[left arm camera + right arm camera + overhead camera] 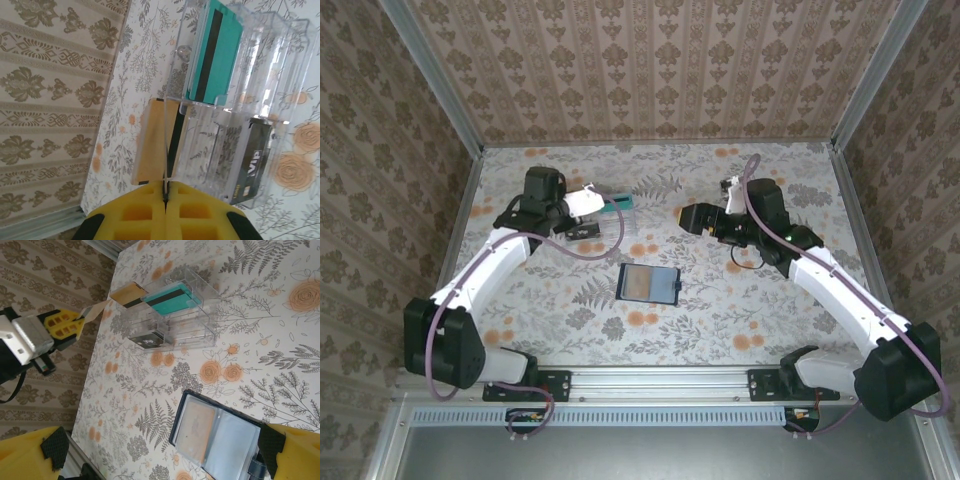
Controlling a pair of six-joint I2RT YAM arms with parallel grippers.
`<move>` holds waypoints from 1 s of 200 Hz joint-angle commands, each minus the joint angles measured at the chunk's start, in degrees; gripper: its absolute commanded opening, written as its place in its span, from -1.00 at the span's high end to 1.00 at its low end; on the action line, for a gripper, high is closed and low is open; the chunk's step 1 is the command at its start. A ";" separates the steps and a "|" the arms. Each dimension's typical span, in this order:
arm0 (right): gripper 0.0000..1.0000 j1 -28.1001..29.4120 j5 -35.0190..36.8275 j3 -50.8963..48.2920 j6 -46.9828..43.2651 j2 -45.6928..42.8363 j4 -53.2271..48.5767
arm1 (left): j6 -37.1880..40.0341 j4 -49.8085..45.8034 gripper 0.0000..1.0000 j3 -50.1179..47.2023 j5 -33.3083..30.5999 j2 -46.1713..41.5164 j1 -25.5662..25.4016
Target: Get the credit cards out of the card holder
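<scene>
left end effector (165, 189): pinched shut on a thin pale card (97, 309). It's edge-on in the wrist view, so can't really call the colour. The card's far end is still short of the tray.
tray (280, 60): clear plastic with compartments, sitting right in front of the left end effector.
teal card (220, 50): in one tray slot, black stripe showing.
black card (252, 160): in another slot, says "VIP" on it.
tan card (150, 145): at the tray's end beside the teal one. Honestly can't tell if it's inside the tray or just outside.
right end effector (162, 442): spread wide, nothing in it, hanging above the counter near the card holder.
card holder (649, 284): lying open and flat mid-counter between the two arms, well apart from the tray.
pocket card (197, 430): orangey-tan, still tucked in one see-through pocket of the card holder.
counter (770, 310): floral-print surface.
</scene>
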 commanded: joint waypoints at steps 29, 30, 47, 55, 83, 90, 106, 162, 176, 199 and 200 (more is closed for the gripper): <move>-1.00 -1.14 -4.63 4.53 -1.20 2.42 -2.84 | 8.17 4.35 1.00 1.16 3.41 4.78 0.80; -1.00 -1.20 -4.71 4.64 -1.20 2.46 -2.91 | 8.15 4.31 1.00 1.25 3.43 4.83 0.80; -1.00 -1.75 -5.97 5.48 -1.35 3.74 -3.02 | 8.98 3.79 1.00 2.34 2.86 6.48 1.07; -1.00 -1.99 -6.47 5.85 -1.45 4.37 -3.06 | 9.50 3.76 1.00 2.81 2.73 7.40 1.35; -1.00 -2.72 -7.92 6.93 -1.46 6.04 -3.13 | 10.10 4.32 1.00 4.58 2.51 9.66 2.19; -1.00 -2.80 -8.14 6.94 -1.46 6.35 -2.94 | 9.99 4.07 1.00 5.34 2.51 10.30 2.36; -1.00 -2.94 -8.55 7.20 -1.38 7.24 -2.62 | 10.36 3.74 1.00 6.65 2.42 11.53 2.82; -1.00 -3.72 -9.59 7.77 -1.11 9.19 -1.88 | 11.25 2.79 1.00 7.33 2.73 13.28 3.80; -1.00 -3.98 -9.80 7.90 -1.05 9.61 -1.83 | 11.30 2.37 1.00 7.09 3.17 13.48 3.80; -1.00 -4.20 -10.29 8.22 -0.96 10.36 -1.61 | 11.46 2.17 1.00 6.95 2.83 14.10 3.91; -1.00 -4.23 -10.30 8.19 -0.95 10.39 -1.64 | 11.46 2.17 1.00 6.96 2.83 14.11 3.90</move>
